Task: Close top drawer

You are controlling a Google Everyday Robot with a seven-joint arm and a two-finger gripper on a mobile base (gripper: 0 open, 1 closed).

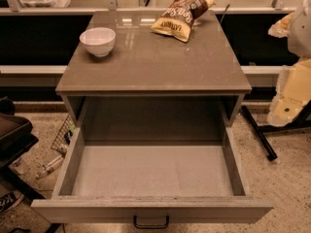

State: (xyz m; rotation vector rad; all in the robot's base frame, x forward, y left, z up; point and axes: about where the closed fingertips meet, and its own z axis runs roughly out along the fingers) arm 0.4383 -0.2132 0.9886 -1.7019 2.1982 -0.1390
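Note:
The top drawer (151,208) is pulled far out of the grey cabinet towards the camera. Its flat front panel runs along the bottom of the view, with a small dark loop handle (151,223) at its centre. Its pale grey inside (151,170) holds nothing. My gripper (283,111) hangs at the end of the pale arm at the right edge, to the right of the cabinet and above the floor. It is apart from the drawer and far from the handle.
A white bowl (98,41) and a yellow-brown chip bag (182,14) sit on the cabinet top (155,64). A dark rod (258,133) lies on the floor at the right. A dark object (14,132), a wire rack (64,132) and bottles are at the left.

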